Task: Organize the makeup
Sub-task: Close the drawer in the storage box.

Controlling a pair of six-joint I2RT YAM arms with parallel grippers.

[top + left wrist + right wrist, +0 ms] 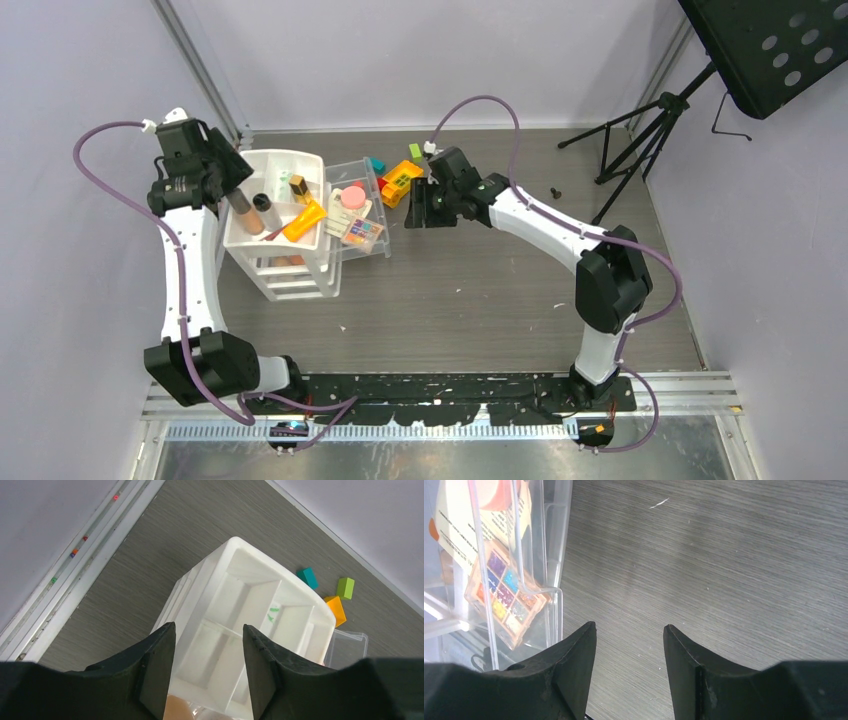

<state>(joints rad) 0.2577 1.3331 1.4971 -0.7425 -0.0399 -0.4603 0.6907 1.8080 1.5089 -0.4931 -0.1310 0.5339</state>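
Orange tube [303, 222] lies diagonally in organizer [285, 153] — left claw [209, 627], right claw [630, 626] both parted.

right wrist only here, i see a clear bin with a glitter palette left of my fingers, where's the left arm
Observer: The left gripper hangs above the white plastic compartment organizer, jaws apart and empty.
Operator: whats in the organizer top
Observer: An orange tube, a beige tube and a gold-and-black lipstick.
Operator: anything behind the clear bin
Observer: By its far right corner lies a yellow-and-red toy brick, with a small teal block and a green block near it.
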